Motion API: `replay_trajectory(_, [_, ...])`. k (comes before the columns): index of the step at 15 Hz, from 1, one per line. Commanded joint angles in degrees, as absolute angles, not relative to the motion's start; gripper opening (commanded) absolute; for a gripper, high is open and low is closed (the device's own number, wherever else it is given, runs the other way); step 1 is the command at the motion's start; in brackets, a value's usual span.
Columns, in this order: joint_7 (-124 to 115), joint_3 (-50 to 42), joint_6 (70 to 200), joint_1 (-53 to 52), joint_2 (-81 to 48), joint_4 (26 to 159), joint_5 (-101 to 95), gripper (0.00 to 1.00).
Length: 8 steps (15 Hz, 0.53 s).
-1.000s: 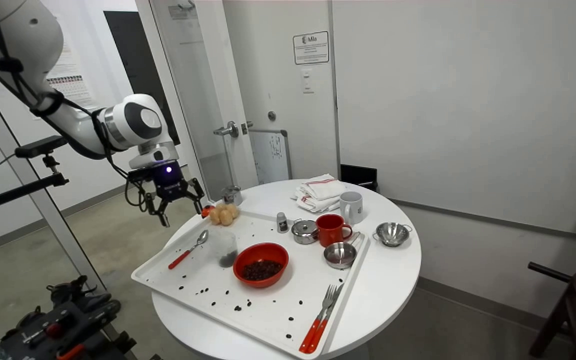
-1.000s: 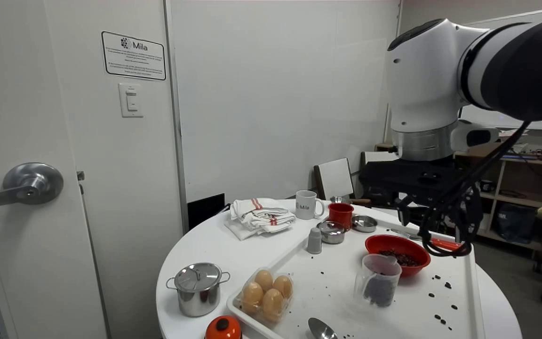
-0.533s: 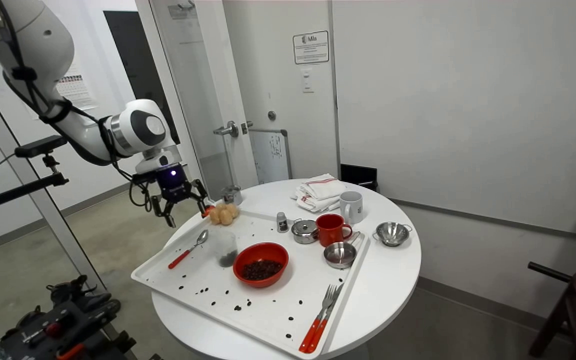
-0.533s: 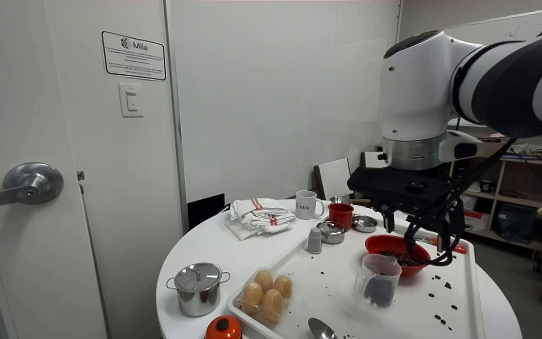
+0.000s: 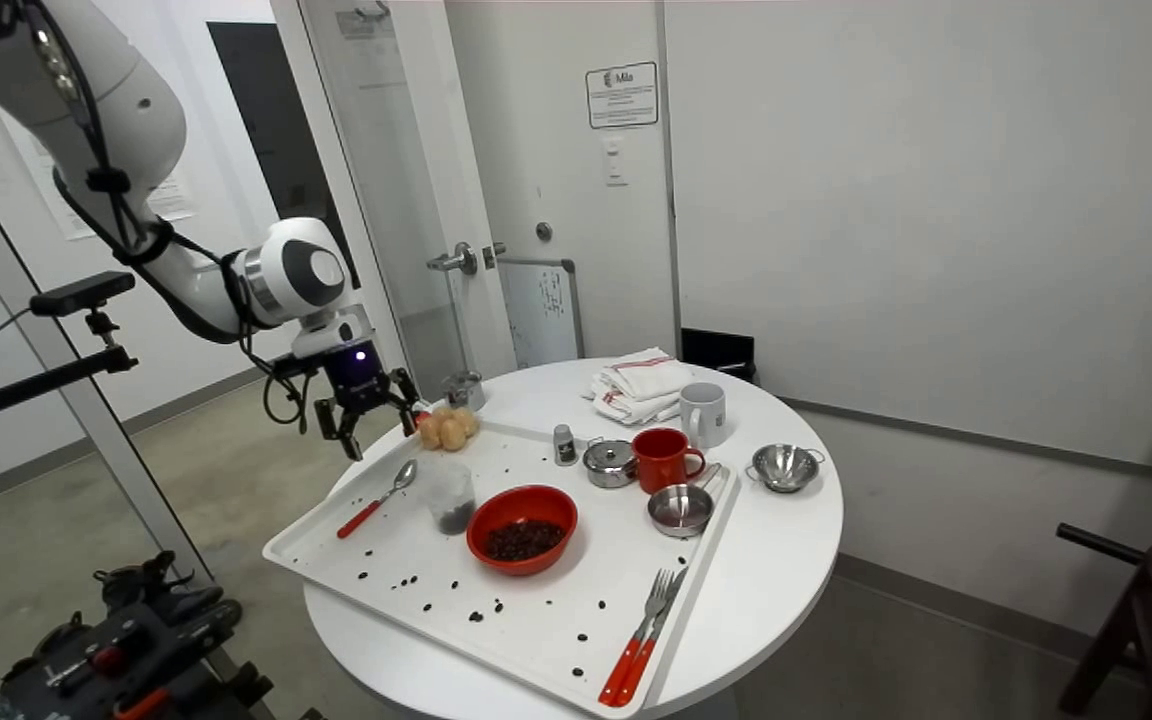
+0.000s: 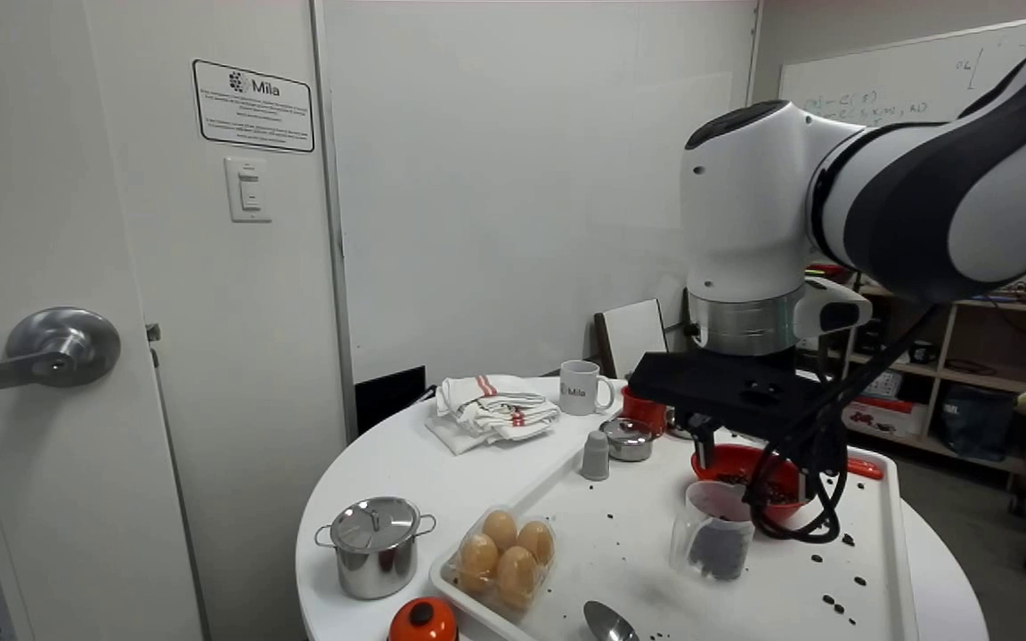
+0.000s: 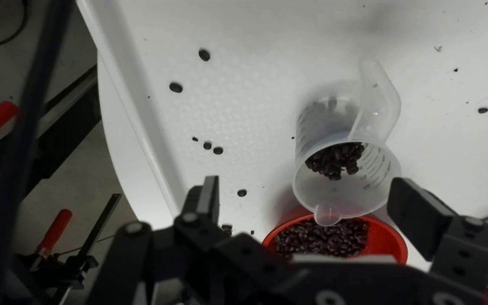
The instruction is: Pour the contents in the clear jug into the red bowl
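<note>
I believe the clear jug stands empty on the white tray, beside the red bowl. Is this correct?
Not empty: the wrist view shows dark beans inside the clear jug. It does stand on the white tray, beside the red bowl.

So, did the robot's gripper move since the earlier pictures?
Yes. In an exterior view, the gripper has moved toward the picture's right and slightly down, appearing closer to the eggs, which have stayed put.

Towels (image 6: 495, 409) (red-striped) lie beside a pale mug (image 6: 578, 390) — a lidded pot (image 6: 376, 547) stands apart.
</note>
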<state>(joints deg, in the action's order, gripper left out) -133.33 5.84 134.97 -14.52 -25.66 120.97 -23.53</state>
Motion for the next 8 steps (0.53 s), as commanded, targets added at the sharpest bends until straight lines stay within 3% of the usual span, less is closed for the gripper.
replay_trajectory(1, [-134.6, 3.4, 135.2, -16.9, -25.1, 121.5, -22.7, 1.00])
replay_trajectory(8, [-140.7, 0.4, 134.9, -18.2, -31.1, 116.3, -21.8, 1.00])
